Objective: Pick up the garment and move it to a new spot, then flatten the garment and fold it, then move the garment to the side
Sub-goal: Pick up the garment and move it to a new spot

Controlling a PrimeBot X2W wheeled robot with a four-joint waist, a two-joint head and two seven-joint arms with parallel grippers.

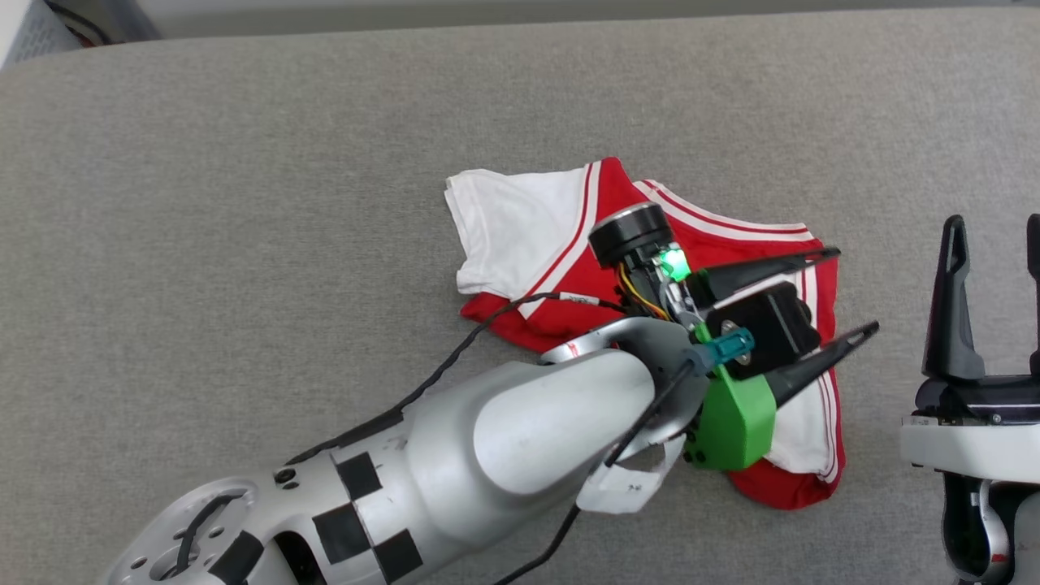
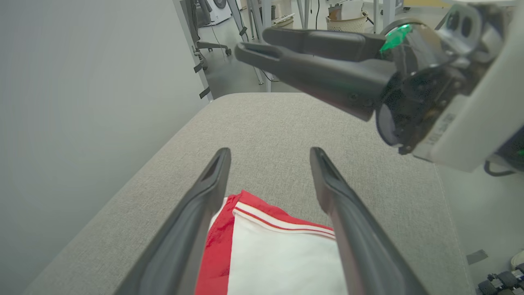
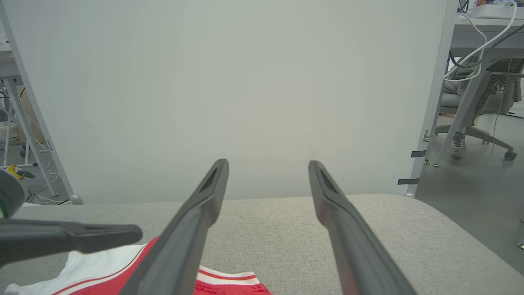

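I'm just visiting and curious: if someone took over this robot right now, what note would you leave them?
Left gripper: open, over the garment's right half, holding nothing.
Right gripper: open, empty, off to the garment's right.
Garment: crumpled on the grey cushion, not flat, not folded.
Done: cannot tell whether the first move to a new spot is made.
Left: flatten, fold, move it aside.
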